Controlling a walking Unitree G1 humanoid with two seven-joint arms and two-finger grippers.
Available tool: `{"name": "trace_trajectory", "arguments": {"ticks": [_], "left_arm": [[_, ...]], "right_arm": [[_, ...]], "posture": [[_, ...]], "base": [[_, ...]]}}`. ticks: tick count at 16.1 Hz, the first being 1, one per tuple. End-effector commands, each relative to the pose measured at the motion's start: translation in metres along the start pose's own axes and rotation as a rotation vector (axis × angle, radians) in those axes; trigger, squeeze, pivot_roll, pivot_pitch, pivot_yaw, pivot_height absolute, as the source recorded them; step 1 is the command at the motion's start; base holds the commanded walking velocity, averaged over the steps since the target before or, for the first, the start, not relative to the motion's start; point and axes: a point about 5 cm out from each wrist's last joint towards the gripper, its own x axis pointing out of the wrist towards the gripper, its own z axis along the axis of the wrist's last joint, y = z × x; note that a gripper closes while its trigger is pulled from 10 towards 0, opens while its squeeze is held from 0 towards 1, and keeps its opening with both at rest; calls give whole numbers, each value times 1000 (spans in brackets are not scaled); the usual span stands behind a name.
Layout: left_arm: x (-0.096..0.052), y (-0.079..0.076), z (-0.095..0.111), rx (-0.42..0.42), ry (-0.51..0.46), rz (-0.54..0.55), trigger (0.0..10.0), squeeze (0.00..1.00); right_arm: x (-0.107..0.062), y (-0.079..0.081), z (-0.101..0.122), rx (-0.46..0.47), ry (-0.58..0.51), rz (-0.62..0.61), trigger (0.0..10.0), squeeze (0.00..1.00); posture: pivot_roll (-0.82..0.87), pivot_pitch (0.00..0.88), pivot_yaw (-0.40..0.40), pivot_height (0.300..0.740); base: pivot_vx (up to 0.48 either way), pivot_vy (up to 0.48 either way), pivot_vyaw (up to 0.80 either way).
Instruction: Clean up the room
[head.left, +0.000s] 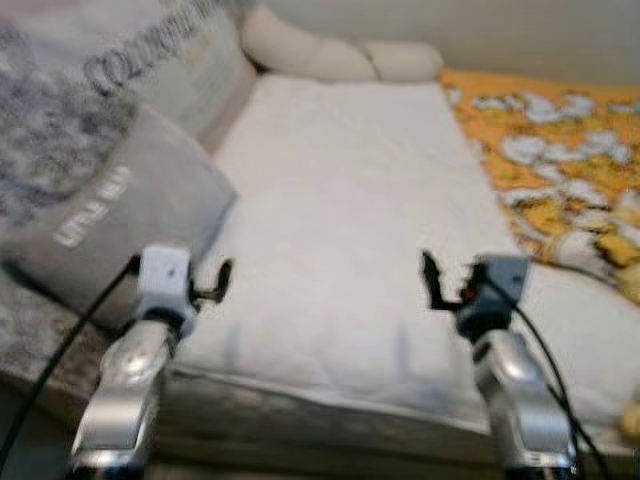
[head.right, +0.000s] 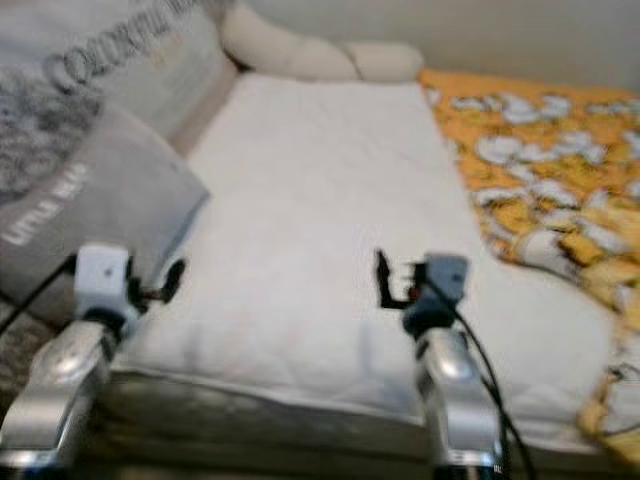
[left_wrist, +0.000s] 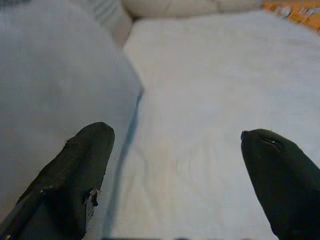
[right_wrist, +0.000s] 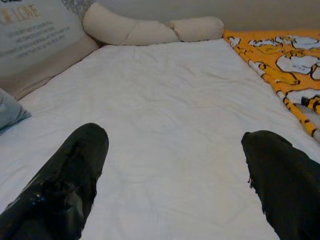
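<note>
A bed (head.left: 340, 230) covered by a white quilted sheet stretches ahead of the robot. Both arms reach out over its near edge. The left gripper (head.left: 215, 285) hovers just beside a grey pillow (head.left: 110, 215) with white lettering, which lies at the bed's left side; its two black fingers (left_wrist: 75, 185) stand well apart, holding nothing. The right gripper (head.left: 432, 282) hangs over the bare sheet near the middle, fingers (right_wrist: 65, 185) likewise spread wide and empty. An orange blanket (head.left: 560, 170) with a white pattern (rumpled, partly blurred) lies along the right side of the bed. At the far end sits a long cream bolster (right_wrist: 150, 29), and behind the grey pillow leans a larger pale cushion (right_wrist: 35, 35) with printed text.
</note>
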Motion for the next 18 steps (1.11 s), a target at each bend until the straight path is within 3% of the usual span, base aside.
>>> {"name": "trace_trajectory", "arguments": {"ticks": [1, 15, 18], "left_arm": [[1, 1, 2, 13, 4, 9, 10000, 1000], [13, 9, 14, 54, -19, 26, 10000, 1000], [14, 6, 13, 55, -17, 15, 10000, 1000]], "right_arm": [[4, -4, 2, -17, 9, -23, 10000, 1000], [14, 16, 0, 32, 36, 18, 10000, 1000], [16, 10, -1, 22, 40, -4, 10000, 1000]], "posture": [[13, 0, -6, 740], [32, 0, -6, 740], [41, 0, -7, 740]], "base": [[0, -480, 0], [0, -399, 0], [0, -385, 0]]}}
